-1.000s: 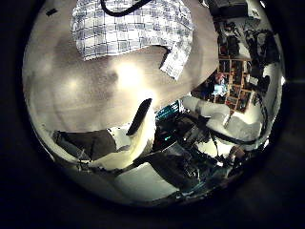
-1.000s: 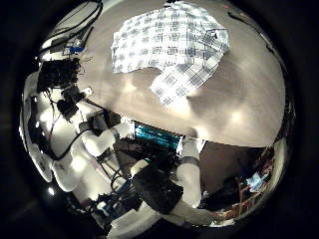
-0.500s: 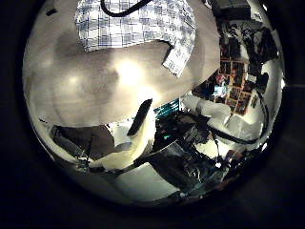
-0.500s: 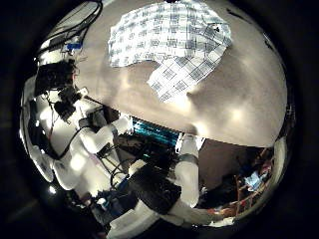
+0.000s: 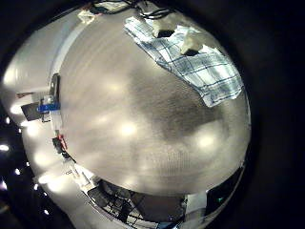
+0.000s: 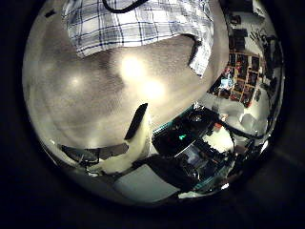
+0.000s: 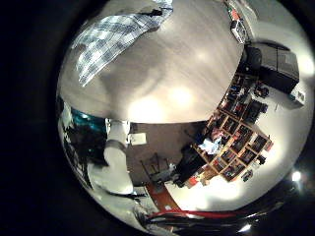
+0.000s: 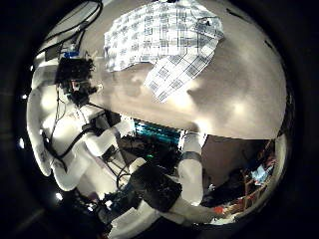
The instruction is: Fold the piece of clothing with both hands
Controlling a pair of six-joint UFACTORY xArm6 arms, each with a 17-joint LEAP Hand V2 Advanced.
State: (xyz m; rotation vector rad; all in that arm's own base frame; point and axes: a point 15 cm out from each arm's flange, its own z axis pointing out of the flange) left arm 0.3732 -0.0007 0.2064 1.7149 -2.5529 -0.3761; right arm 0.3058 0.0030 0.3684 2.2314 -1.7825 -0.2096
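A checked shirt (image 6: pixel 133 24) lies spread on the table (image 6: pixel 86 86), with one sleeve folded out to the side (image 8: pixel 179 75). It also shows in both little finger side views: the shirt (image 5: pixel 191 57) at the table's far part, and the shirt (image 7: pixel 113 39) small and distant. My left hand (image 6: pixel 133 143) is at the shirt, two fingertips over the cloth, one finger reaching out straight. My right hand (image 8: pixel 187 164) is away from the shirt, over the table's edge, with nothing in it.
The table edge (image 8: pixel 169 129) runs close under my right palm. Small items (image 5: pixel 48 105) stand beside the table's far side. Shelves (image 7: pixel 231 128) and other room clutter lie beyond the table.
Both thumb side views have shifted a little, so the palms have moved. The shirt lies as before and my left hand's fingertips are at it.
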